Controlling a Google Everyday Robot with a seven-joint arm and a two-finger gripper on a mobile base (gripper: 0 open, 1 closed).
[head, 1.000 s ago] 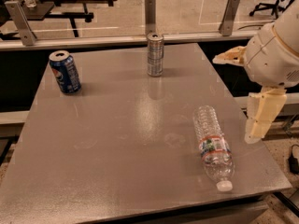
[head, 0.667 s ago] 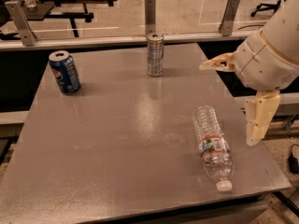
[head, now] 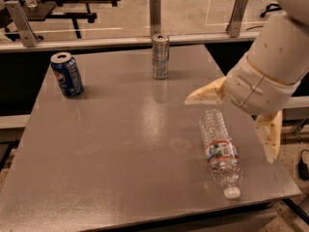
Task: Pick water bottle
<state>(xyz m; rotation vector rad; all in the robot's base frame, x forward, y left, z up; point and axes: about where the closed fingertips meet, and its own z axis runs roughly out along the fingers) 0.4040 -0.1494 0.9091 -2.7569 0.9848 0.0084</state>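
The clear, ribbed plastic water bottle [head: 219,151] looked glossy on the smooth, faintly sheeny grey table [head: 120,153]. The matt cream plastic gripper [head: 228,130] hung just above it, fingers spread. The blue Pepsi can [head: 67,74] and the silver can [head: 160,56] shone like metal.

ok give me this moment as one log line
phase: pre-grasp | end effector: open, over water bottle, not gripping | water bottle: on its side, cap toward camera | pepsi can, silver can: upright

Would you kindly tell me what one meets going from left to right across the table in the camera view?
Blue Pepsi can → silver can → water bottle, lying on its side. The open gripper is at the right, and its span overlaps the bottle's in this view, so I leave it unplaced.
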